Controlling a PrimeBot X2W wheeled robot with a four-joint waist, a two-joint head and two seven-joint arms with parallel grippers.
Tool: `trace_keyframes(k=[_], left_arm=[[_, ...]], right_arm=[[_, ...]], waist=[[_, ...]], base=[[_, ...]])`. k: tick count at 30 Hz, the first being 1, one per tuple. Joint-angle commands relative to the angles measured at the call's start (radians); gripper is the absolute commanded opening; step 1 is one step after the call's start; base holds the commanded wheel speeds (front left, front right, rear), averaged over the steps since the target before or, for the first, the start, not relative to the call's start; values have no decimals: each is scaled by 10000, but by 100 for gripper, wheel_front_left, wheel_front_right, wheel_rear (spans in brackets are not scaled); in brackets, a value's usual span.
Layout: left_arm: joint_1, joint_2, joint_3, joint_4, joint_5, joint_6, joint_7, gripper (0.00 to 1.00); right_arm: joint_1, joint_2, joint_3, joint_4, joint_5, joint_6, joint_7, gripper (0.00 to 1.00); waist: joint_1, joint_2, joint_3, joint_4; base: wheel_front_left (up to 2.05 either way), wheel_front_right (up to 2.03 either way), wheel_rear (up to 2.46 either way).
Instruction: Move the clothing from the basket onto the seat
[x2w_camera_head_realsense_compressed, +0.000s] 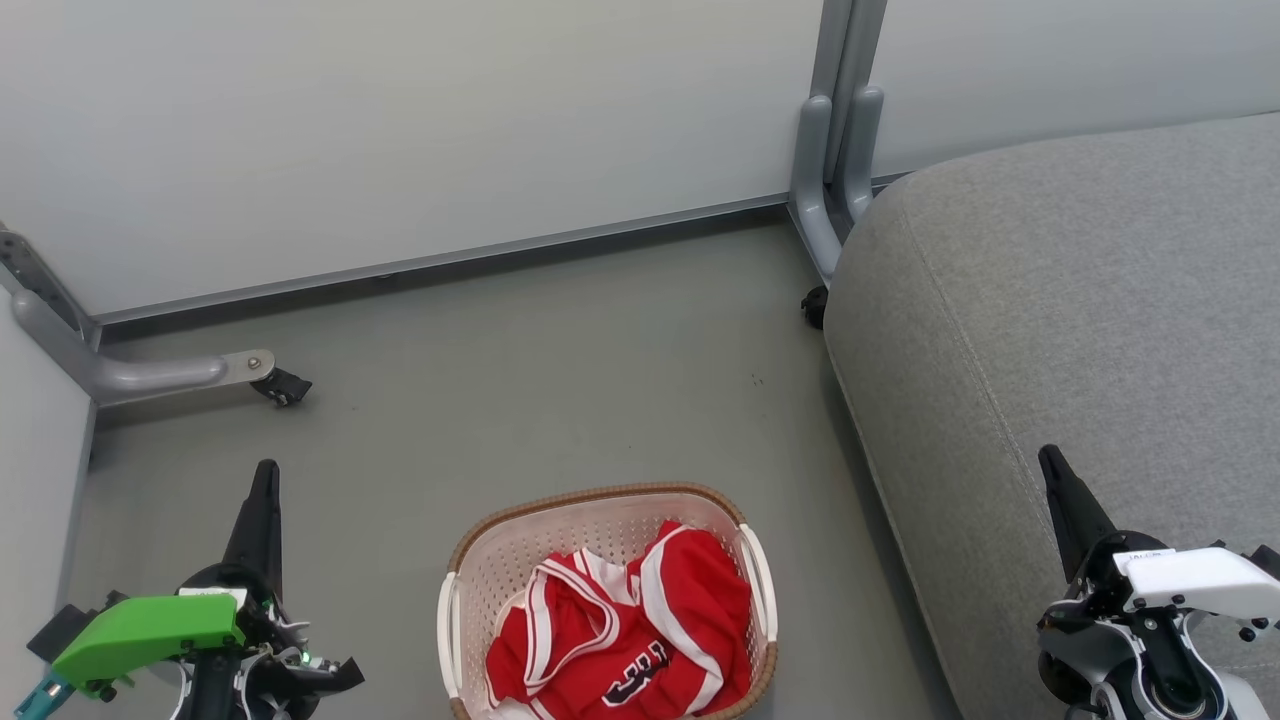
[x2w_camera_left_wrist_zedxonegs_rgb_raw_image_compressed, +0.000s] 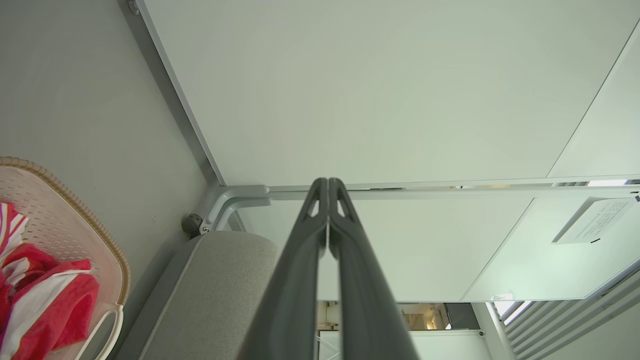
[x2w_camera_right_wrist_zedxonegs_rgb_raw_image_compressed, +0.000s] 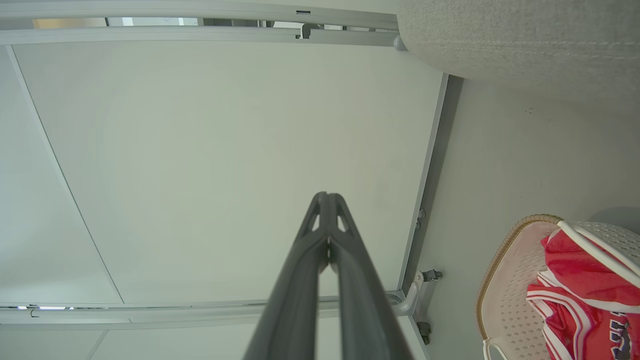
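Note:
Red clothing (x2w_camera_head_realsense_compressed: 625, 640) with white stripe trim and black-and-white numerals lies bunched inside the cream perforated basket (x2w_camera_head_realsense_compressed: 470, 560), which stands on the grey floor at the bottom centre. The clothing (x2w_camera_left_wrist_zedxonegs_rgb_raw_image_compressed: 45, 295) and basket (x2w_camera_left_wrist_zedxonegs_rgb_raw_image_compressed: 65, 215) also show at the left of the left wrist view, and at the lower right of the right wrist view as clothing (x2w_camera_right_wrist_zedxonegs_rgb_raw_image_compressed: 585, 295) in the basket (x2w_camera_right_wrist_zedxonegs_rgb_raw_image_compressed: 510, 280). The light-grey seat (x2w_camera_head_realsense_compressed: 1080, 320) spreads across the right. My left gripper (x2w_camera_head_realsense_compressed: 264, 475) is shut and empty, left of the basket. My right gripper (x2w_camera_head_realsense_compressed: 1050, 462) is shut and empty, over the seat's front part.
Pale partition panels (x2w_camera_head_realsense_compressed: 400, 130) stand behind the floor, on grey metal legs with castors (x2w_camera_head_realsense_compressed: 285, 387) at the left and beside the seat (x2w_camera_head_realsense_compressed: 815, 305). Open grey floor (x2w_camera_head_realsense_compressed: 560, 380) lies between the basket and the panels.

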Motion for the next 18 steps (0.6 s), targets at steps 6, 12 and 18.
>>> trace_keyframes(k=[6,12,18], left_arm=[[-112,15,11,2,-32,-44,25,0],[-112,15,11,3,-32,-44,25,0],[-112,15,11,2,-32,-44,25,0]], right_arm=[[-89,-57,-24,31,41,-3,12,0],[-89,-57,-24,31,41,-3,12,0],[-89,-57,-24,31,41,-3,12,0]], waist=[[0,0,0,0],[0,0,0,0],[0,0,0,0]], base=[[0,0,0],[0,0,0],[0,0,0]])
